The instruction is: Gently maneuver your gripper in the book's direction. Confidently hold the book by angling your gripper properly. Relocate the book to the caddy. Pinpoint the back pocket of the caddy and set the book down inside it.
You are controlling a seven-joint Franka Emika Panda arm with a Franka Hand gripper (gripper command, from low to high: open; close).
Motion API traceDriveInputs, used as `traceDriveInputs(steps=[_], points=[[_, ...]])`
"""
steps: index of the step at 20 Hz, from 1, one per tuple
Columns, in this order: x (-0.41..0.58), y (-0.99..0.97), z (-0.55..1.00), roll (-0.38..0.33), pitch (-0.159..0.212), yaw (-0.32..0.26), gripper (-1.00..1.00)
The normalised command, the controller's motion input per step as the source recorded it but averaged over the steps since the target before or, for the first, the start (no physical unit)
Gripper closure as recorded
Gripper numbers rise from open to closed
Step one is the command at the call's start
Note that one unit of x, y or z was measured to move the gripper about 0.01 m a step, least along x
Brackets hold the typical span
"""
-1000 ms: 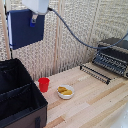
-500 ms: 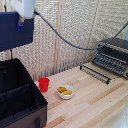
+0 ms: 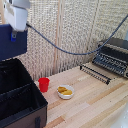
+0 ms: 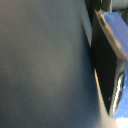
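Grasping the book (image 3: 11, 42) from above, the hand (image 3: 14, 33) is holding it in the air over the caddy (image 3: 20, 100), which is sitting on the surface (image 3: 95, 105). The book is hanging upright above the back pocket (image 3: 12, 77). Beside the caddy, a red cup (image 3: 44, 84) and a small bowl (image 3: 65, 91) are standing

The gripper (image 3: 14, 34) is a white boxy hand with rounded corners, its lower face shaded grey. A short blue-tipped finger (image 3: 13, 35) shows beneath it. A dark cable (image 3: 65, 51) leaves the hand's side and sags in a long curve toward the exterior view's right. In the wrist view one finger (image 4: 107, 65) appears as a black slab with a blue pad (image 4: 119, 35) behind it, blurred
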Motion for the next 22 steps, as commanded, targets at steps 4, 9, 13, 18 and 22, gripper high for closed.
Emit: traceDriveInputs(steps=[4, 9, 13, 18, 22], points=[[0.356, 0.8, -0.01, 0.0, 0.11, -0.036, 1.0], [0.395, 0.56, -0.03, -0.003, 0.074, -0.062, -1.0], [0.278, -0.11, 0.11, 0.013, -0.004, 0.084, -1.0], [0.246, -0.52, 0.18, 0.104, -0.004, 0.215, -1.0], [0.283, -0.54, 0.15, 0.081, -0.042, 0.23, -1.0]])
